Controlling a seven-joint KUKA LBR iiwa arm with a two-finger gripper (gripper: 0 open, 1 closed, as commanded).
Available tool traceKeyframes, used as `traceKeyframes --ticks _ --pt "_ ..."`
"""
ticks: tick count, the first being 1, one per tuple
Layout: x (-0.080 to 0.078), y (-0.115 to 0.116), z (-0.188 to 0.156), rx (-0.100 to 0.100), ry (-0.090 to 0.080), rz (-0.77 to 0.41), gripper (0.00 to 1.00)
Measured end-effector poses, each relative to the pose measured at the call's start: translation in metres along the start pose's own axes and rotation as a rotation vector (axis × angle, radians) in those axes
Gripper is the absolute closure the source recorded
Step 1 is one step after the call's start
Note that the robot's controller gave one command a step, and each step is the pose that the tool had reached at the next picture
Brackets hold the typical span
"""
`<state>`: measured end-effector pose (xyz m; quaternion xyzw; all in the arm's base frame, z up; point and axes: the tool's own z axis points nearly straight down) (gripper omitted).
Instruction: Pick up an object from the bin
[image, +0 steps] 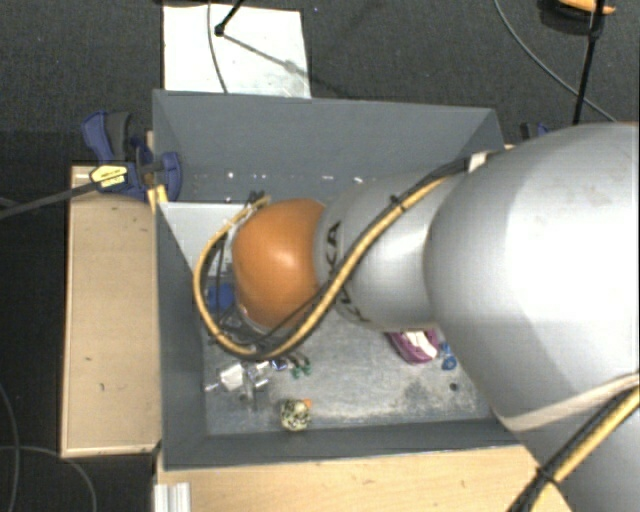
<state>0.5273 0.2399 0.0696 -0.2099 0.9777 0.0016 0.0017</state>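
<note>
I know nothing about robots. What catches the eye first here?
First the big silver arm reaching in from the right, ending in an orange dome cover over the left half of the grey bin, a cable looped round it. Then the small things on the bin floor: a purple thing under the arm, a speckled round thing near the front wall.

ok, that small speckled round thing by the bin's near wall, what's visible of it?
The speckled round thing is small, roundish, mottled cream and dark, with an orange spot at its upper right. It lies alone on the bin floor close to the near wall, left of centre, nothing else touching it. The arm's orange cover sits farther back. Material unclear.
</note>
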Motion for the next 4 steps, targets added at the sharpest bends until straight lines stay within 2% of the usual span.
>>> traceKeyframes --ticks 1,2,3,4 --pt "0.000 0.000 0.000 0.000 0.000 0.001 1.00" --pt "-0.002 0.000 -0.042 0.001 -0.003 0.009 1.00" --pt "-0.003 0.000 -0.061 0.001 -0.002 0.015 1.00" --pt "-0.006 0.000 -0.127 0.002 -0.006 0.023 1.00"
